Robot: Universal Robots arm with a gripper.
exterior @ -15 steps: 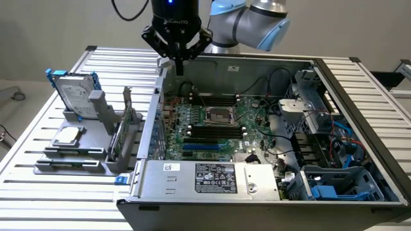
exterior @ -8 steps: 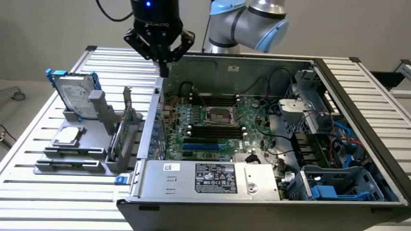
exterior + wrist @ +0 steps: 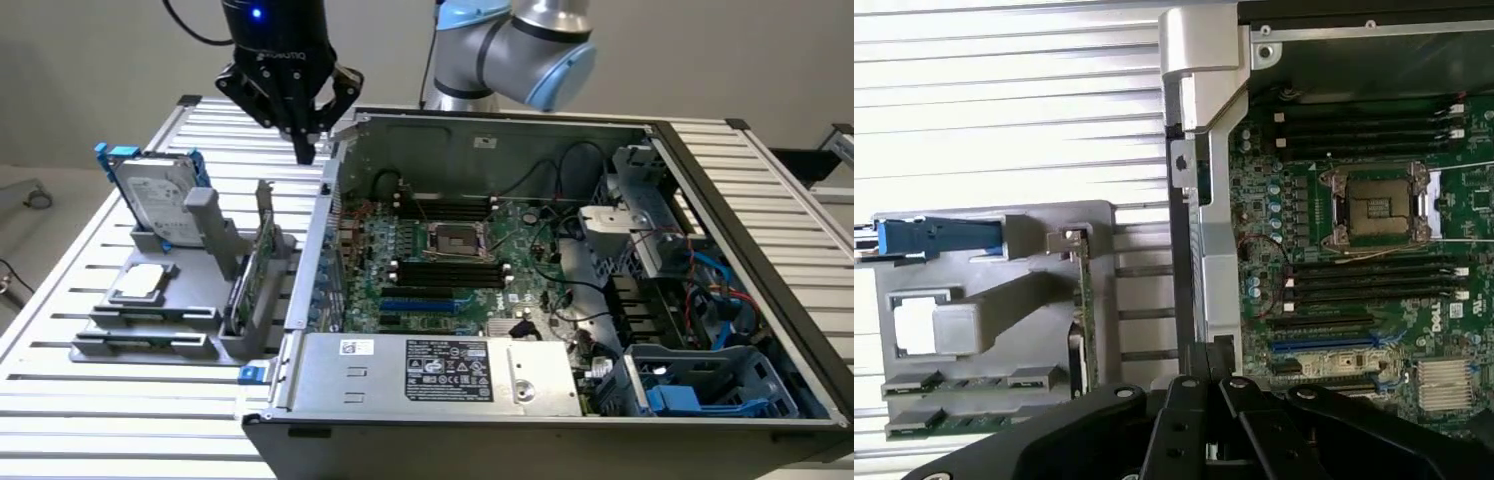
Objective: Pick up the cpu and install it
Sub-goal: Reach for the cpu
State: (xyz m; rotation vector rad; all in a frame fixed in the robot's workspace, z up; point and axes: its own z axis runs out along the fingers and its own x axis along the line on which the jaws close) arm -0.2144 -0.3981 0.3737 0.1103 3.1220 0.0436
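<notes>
The cpu (image 3: 143, 283) lies flat, shiny side up, in a shallow pocket of a grey holder (image 3: 147, 345) on the slatted counter (image 3: 80, 410), over at the exterior view's left. Behind it on the same holder a silver hard drive (image 3: 154, 195) with blue brackets stands upright, and beside it, toward the case, a green circuit card (image 3: 247, 285) stands on edge. Just past that card rises the side wall of the open computer case (image 3: 334, 385), which lies on the counter with its motherboard (image 3: 527, 285) facing up. In the middle of the board is the square socket (image 3: 451, 238) with its metal frame, set between rows of black memory slots. The arm's black jaws are closed together with nothing held between them. They hang in the air over the counter just outside the case's far corner, above the gap between holder and case wall, well apart from the cpu and touching nothing.
</notes>
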